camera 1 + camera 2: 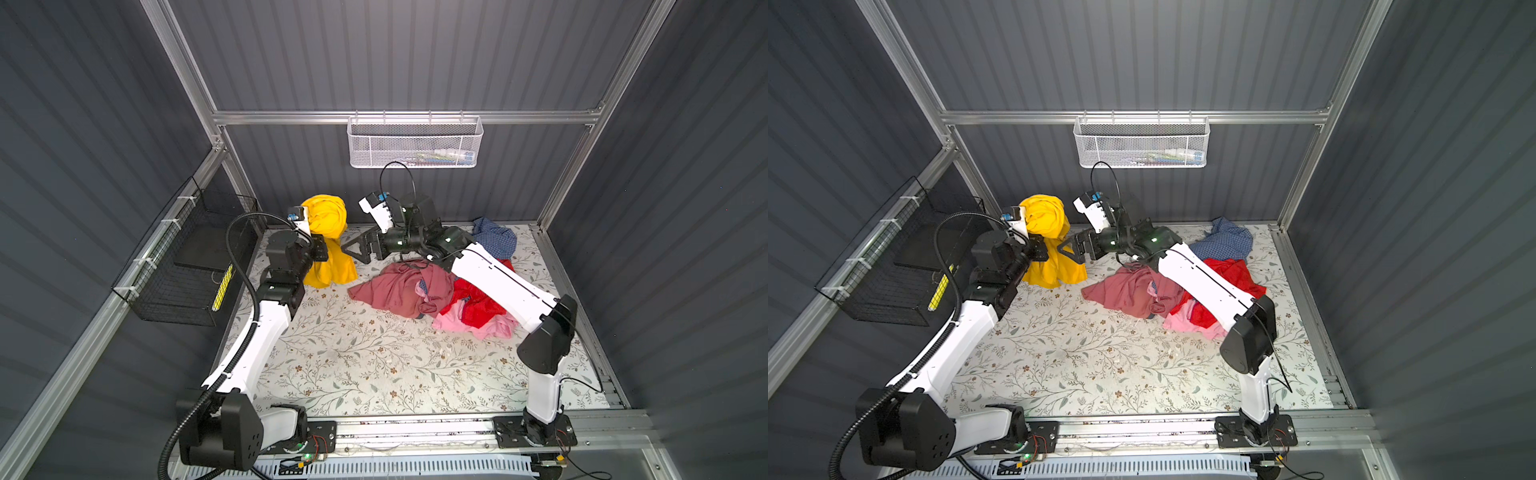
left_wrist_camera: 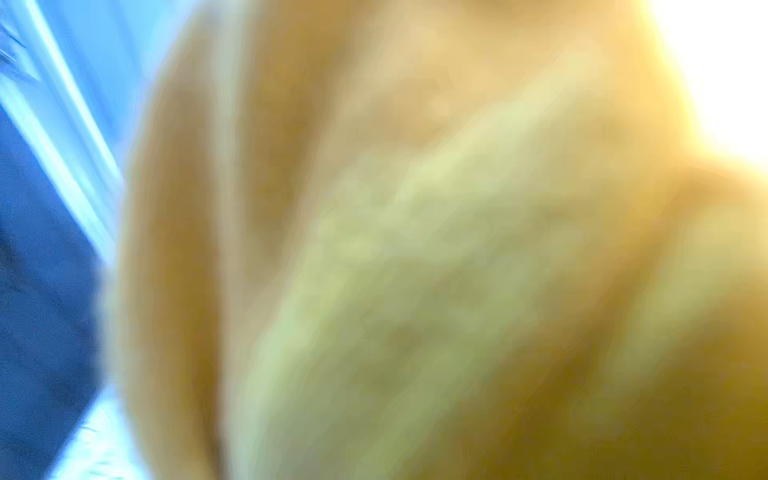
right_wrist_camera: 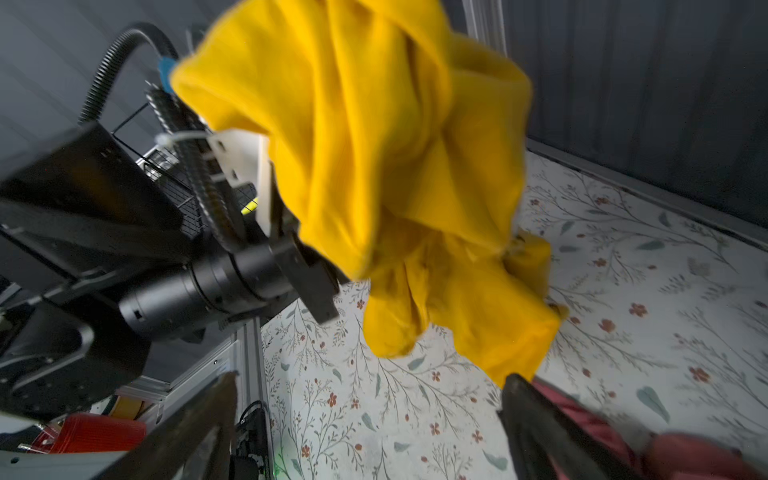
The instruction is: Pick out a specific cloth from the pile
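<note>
At the left of both top views, the left gripper (image 1: 319, 250) is buried in the cloth (image 1: 328, 226). The yellow garment is bunched above it and hangs down below, at the upper left of the table (image 1: 353, 365). The left wrist view is only a yellow blur, so the jaws themselves are hidden. Since nothing else carries the garment, they appear to be pinched on a fold of it. Whether its lower hem touches the table I cannot tell.

Just to the right, the right gripper (image 1: 352, 251) points at the cloth with its jaws spread wide. Its fingers (image 3: 536, 415) have nothing between them.

Further right lies the pile (image 1: 419, 291), with dusty rose, red, pink and blue-checked garments lying low on the table, apart from the yellow one.

As I judge it, the picking-out is essentially done, as the cloth is clear of the heap and in one arm's hold. What may remain is carrying it further off or laying it down apart.
</note>
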`<control>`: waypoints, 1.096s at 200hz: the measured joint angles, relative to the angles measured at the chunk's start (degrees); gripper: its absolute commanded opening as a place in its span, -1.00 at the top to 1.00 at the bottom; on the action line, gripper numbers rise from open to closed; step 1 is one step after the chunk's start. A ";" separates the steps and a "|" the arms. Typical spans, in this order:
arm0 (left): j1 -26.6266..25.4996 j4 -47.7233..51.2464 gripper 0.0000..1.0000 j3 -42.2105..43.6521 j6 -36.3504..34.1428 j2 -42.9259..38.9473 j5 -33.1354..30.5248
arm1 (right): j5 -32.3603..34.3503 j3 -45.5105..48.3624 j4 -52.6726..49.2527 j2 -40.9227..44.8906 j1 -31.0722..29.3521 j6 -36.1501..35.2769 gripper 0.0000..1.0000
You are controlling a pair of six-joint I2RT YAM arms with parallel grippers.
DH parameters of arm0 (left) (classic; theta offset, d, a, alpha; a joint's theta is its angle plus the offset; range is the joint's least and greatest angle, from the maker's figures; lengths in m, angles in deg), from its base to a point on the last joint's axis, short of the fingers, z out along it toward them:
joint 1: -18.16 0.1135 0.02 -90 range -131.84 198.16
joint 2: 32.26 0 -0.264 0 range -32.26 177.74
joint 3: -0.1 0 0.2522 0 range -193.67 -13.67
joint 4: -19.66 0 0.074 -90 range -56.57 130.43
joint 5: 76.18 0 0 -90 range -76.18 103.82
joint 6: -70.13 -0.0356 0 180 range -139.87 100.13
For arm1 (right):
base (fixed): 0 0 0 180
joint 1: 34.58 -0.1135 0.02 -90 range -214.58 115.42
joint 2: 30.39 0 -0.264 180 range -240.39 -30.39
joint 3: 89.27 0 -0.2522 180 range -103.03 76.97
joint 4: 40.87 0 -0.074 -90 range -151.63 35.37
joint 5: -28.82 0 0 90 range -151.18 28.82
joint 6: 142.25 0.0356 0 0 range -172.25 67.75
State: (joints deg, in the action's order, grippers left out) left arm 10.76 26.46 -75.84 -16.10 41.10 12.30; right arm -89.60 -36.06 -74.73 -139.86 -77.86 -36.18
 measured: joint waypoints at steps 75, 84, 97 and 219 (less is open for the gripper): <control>9.18 2.80 1.00 -4.66 -0.74 10.01 -0.70 | 6.64 23.47 0.68 15.69 7.30 -2.21 -0.98; 10.05 3.43 1.00 -4.66 -0.55 11.47 -0.39 | 7.39 26.08 0.68 17.64 8.24 -2.45 -0.98; 11.23 4.35 1.00 -4.66 -0.52 13.35 -0.42 | 8.63 29.59 0.72 20.28 9.44 -2.67 -0.98; 11.50 -1.31 1.00 1.27 4.68 18.53 2.10 | 18.40 47.04 0.81 30.91 12.90 -4.46 -0.98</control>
State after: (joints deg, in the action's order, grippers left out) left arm 22.26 25.15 -74.57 -11.42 59.64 14.40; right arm -71.20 10.97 -73.92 -108.96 -64.97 -40.63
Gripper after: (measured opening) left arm 0.116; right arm 0.991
